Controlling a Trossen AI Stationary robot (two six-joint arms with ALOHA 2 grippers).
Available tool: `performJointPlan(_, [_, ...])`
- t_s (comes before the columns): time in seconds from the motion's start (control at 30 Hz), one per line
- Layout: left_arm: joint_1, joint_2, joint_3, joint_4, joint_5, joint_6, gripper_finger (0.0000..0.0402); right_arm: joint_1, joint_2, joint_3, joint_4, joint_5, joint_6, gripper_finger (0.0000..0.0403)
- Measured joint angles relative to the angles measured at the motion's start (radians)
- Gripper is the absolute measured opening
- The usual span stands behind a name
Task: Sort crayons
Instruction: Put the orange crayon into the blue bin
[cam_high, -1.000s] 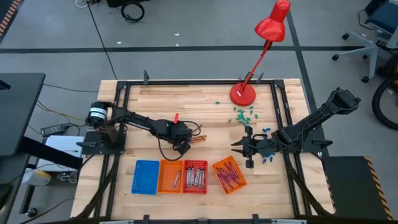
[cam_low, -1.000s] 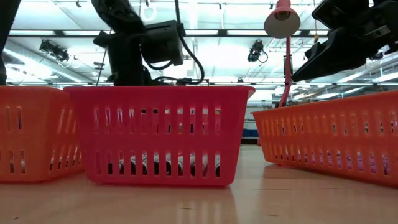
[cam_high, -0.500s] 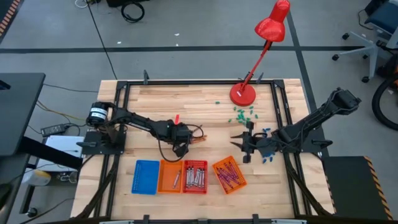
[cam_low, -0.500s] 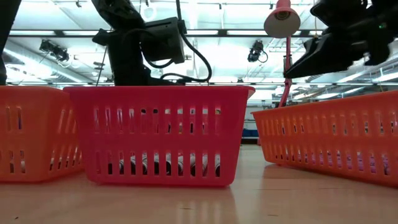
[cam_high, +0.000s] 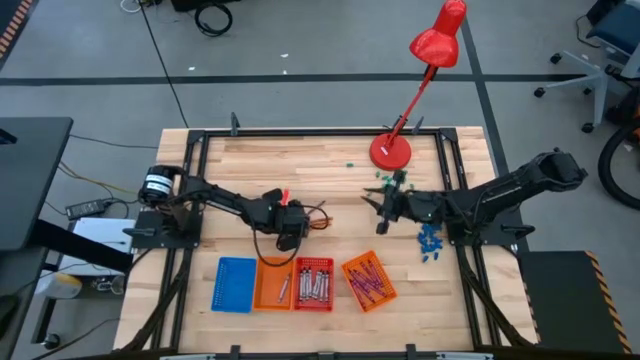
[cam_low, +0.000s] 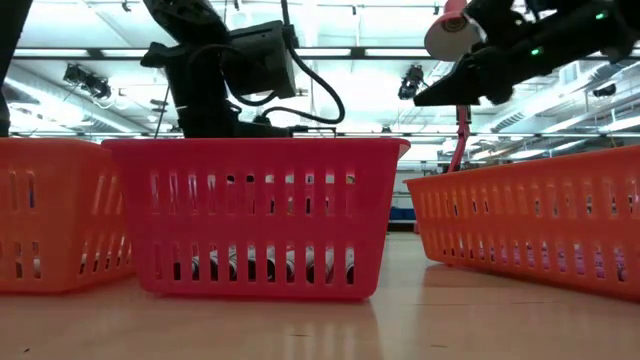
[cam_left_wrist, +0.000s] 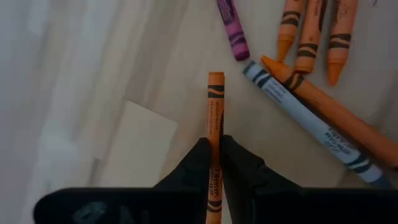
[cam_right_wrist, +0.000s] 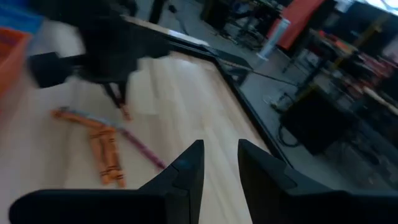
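Observation:
My left gripper (cam_high: 291, 234) stands left of the table's middle and is shut on an orange crayon (cam_left_wrist: 215, 112). Loose crayons lie flat on the wood just right of it (cam_high: 318, 223): a grey one (cam_left_wrist: 305, 124), several orange ones (cam_left_wrist: 311, 37) and a purple one (cam_left_wrist: 231, 28). They also show in the right wrist view (cam_right_wrist: 104, 148). My right gripper (cam_high: 377, 210) is open and empty. It hangs above the table right of the middle, its fingers pointing toward the left gripper, and shows high in the low view (cam_low: 430, 95). My left gripper pinches the orange crayon between its two fingers (cam_left_wrist: 200, 163), by its shaft (cam_left_wrist: 214, 144). The fingers point down and lie across the crayon. Its free end (cam_left_wrist: 216, 77) sticks out sideways from the fingertips over the table.
Along the near edge stand a blue basket (cam_high: 235, 284), an orange basket (cam_high: 272, 284), a red basket (cam_high: 313, 283) with crayons and a tilted orange basket (cam_high: 368, 281) with crayons. A red lamp's base (cam_high: 390, 151) stands just right of the middle near the far edge, green bits (cam_high: 392, 183) and blue bits (cam_high: 430, 240) near it.
My right gripper has gone up and toward the table's far edge and left, away from the blue bits and toward the green bits and the table's middle, staying open. My left gripper has stayed about where it was, still holding the crayon.

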Motion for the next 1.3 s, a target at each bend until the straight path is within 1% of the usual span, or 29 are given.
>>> performJointPlan(0.1, [-0.013,0.0,0.001,-0.019,-0.033,0.015,0.0038,-0.044,0.0,0.0,0.013,-0.009,0.044,0.0103])
performJointPlan(0.2, [-0.024,-0.011,0.001,-0.061,-0.035,0.011,0.0038,-0.075,0.0,0.0,0.018,-0.07,0.102,0.0103])
performJointPlan(0.3, [-0.045,-0.053,0.001,-0.095,-0.04,-0.017,0.0038,-0.093,0.0,0.0,0.017,-0.128,0.15,0.0103])
performJointPlan(0.43, [-0.094,-0.149,0.002,-0.143,-0.038,-0.123,0.0039,-0.088,0.0,0.0,0.006,-0.136,0.187,0.0103])
performJointPlan(0.53, [-0.154,-0.24,0.002,-0.179,-0.039,-0.222,0.0039,-0.075,0.0,0.0,-0.003,-0.14,0.212,0.0103])
performJointPlan(0.7, [-0.262,-0.38,0.002,-0.197,0.004,-0.397,0.0039,-0.061,0.004,-0.001,-0.004,-0.173,0.271,0.0103])
performJointPlan(0.83, [-0.352,-0.462,0.002,-0.199,0.061,-0.554,0.0039,-0.055,0.033,-0.024,0.064,-0.182,0.289,0.0103])
performJointPlan(0.9, [-0.399,-0.483,0.002,-0.208,0.099,-0.659,0.0039,-0.055,0.055,-0.028,0.143,-0.188,0.285,0.0103])
performJointPlan(0.97, [-0.453,-0.493,0.002,-0.218,0.124,-0.773,0.0039,-0.055,0.07,-0.03,0.199,-0.22,0.277,0.0103])
performJointPlan(1.07, [-0.552,-0.487,0.002,-0.256,0.139,-0.962,0.0039,-0.055,0.092,-0.025,0.262,-0.284,0.243,0.0103])
performJointPlan(1.13, [-0.619,-0.469,0.002,-0.281,0.14,-1.093,0.0039,-0.055,0.104,-0.024,0.305,-0.308,0.219,0.0103])
performJointPlan(1.3, [-0.766,-0.42,0.002,-0.373,0.141,-1.395,0.0039,-0.055,0.129,-0.024,0.359,-0.313,0.161,0.0103])
